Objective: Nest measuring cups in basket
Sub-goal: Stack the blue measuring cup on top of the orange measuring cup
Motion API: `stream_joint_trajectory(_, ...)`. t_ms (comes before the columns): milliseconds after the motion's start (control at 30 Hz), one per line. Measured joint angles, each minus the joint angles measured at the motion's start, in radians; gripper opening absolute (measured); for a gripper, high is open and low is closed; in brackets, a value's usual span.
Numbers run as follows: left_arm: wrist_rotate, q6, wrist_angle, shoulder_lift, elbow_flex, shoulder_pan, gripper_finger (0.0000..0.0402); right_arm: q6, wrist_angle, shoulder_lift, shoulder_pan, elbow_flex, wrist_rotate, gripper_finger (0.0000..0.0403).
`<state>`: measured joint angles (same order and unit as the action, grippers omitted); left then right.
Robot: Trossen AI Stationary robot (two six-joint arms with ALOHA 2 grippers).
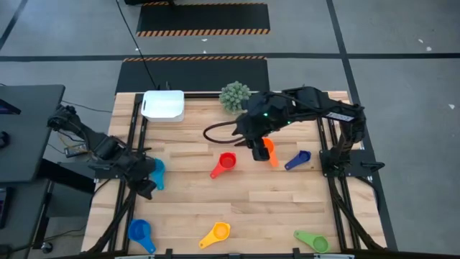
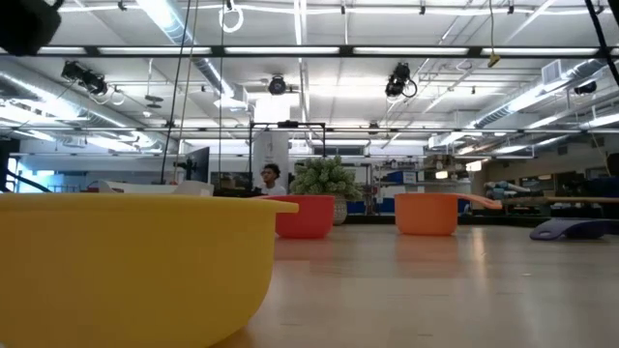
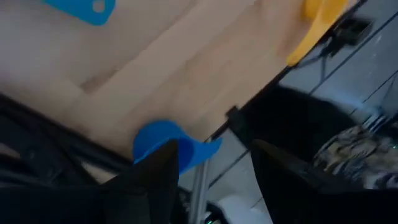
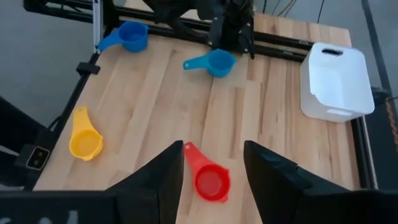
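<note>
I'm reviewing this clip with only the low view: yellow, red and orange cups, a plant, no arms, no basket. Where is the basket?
Observer: The basket sits at the table's far edge, left of the plant.
Operator: Where are the arms?
Observer: The right claw hangs open right beside the orange cup.
Operator: And the left?
Observer: The left claw is open at the table's left edge, next to a light blue cup.

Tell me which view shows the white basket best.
The right wrist view: the basket shows large and whole, rim and wall unobstructed, at the table's edge. The high view shows it small from above. The low and left wrist views don't clearly show it.
</note>
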<state>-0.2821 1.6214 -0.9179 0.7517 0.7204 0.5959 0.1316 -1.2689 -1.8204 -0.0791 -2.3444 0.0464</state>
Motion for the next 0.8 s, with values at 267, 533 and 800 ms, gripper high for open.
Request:
stream_joint_trajectory(267,0.050,0.044,0.063,0.112,0.000,0.187,0.0205,0.002,-0.004,0.040,-0.032,0.000,0.004,0.0174)
stream_joint_trajectory(533,0.053,0.037,0.237,0.297,0.000,0.322,0.0205,0.006,-0.003,0.060,-0.073,0.001,0.008,0.0174)
stream_joint_trajectory(800,0.053,-0.130,0.235,0.446,0.000,0.375,0.0205,0.029,-0.003,0.062,-0.079,0.001,0.008,0.0174)
